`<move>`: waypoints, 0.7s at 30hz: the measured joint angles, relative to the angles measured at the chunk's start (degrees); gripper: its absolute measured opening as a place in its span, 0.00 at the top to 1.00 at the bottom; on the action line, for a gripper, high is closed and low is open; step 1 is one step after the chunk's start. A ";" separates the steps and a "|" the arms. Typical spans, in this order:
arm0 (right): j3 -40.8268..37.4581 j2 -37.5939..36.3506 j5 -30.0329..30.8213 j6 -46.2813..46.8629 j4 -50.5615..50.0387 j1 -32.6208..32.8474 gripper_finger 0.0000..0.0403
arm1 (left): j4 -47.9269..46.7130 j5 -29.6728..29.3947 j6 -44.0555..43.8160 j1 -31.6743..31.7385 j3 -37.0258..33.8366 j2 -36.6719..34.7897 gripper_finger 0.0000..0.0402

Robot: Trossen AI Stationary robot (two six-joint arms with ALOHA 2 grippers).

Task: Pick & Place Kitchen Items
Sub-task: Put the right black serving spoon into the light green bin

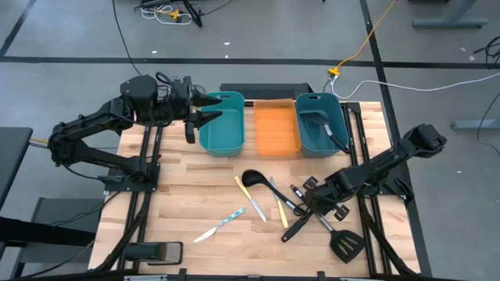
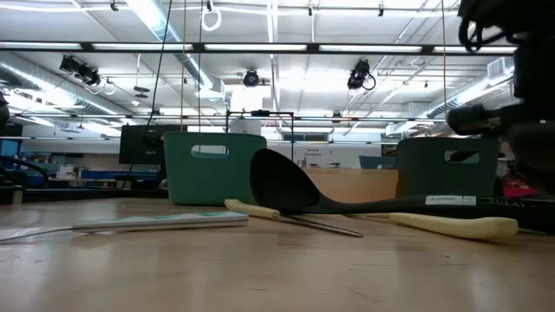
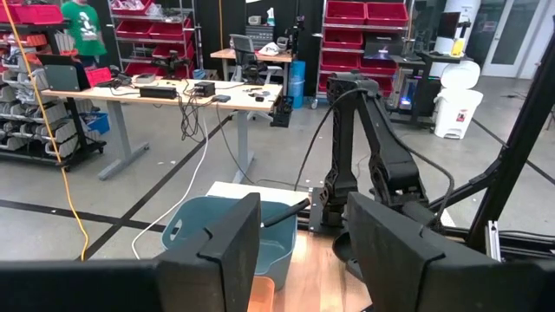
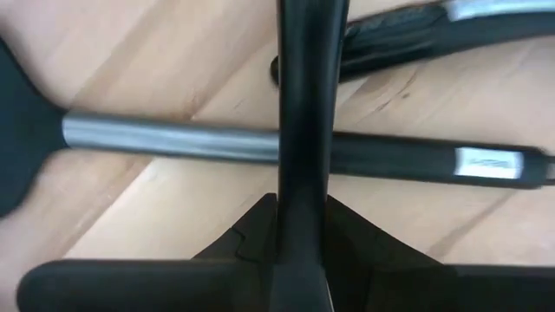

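The right end effector (image 1: 312,204) is down low over the cluster of utensils on the right part of the tabletop (image 1: 180,204), and its wrist view shows the fingers closed in tight on a slim black utensil handle (image 4: 303,113) that runs straight up between them. Beneath it a second handle, part silver and part black, lies crosswise on the wood, so this is a grasp made in a crowded pile. From above, the black spatula (image 1: 346,243) lies just beside that end effector, with the black ladle (image 1: 252,179), a pale yellow knife (image 1: 250,198) and a light-blue knife (image 1: 221,225) spread out toward the middle. The left end effector (image 1: 201,109) hangs over the left teal bin (image 1: 223,144), fingers apart and empty in its own wrist view. The right teal bin (image 1: 320,125) already has a dark utensil in it; the orange tray (image 1: 277,129) sits between the two bins. This looks like the pick step, early in the task since most items are not yet binned. The next move calls for a clean straight lift so the crossed handle does not drag along, then a carry to a bin.
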 joint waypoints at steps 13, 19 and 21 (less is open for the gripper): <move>6.15 -3.14 2.69 6.24 -1.17 0.00 0.81 | 0.01 0.02 0.93 0.00 0.00 0.00 0.55; 6.82 -3.14 3.45 9.61 -1.14 -0.02 0.81 | 0.02 0.02 0.90 0.00 0.00 0.00 0.55; 6.82 -3.14 3.48 10.21 -1.36 0.00 0.81 | 0.02 0.03 0.90 0.00 0.00 0.00 0.55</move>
